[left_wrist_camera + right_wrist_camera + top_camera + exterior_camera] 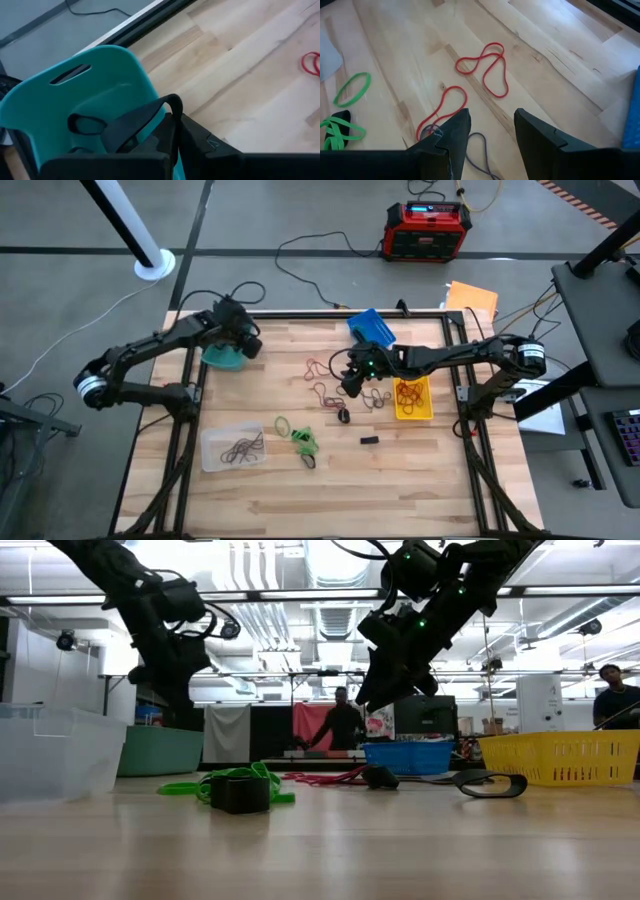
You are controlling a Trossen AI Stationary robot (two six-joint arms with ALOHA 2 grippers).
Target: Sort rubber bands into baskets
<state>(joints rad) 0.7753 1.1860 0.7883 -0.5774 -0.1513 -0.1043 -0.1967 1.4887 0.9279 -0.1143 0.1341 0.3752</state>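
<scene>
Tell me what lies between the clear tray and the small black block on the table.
In the high view, green rubber bands lie between the clear tray and the small black block, with one dark band among them.

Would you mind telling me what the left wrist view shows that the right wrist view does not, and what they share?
Only the left wrist view shows the teal basket and a black band pinched in the shut left gripper over it. Only the right wrist view shows the open right gripper above loose red bands, green bands and a dark band. Both show the wooden table.
</scene>
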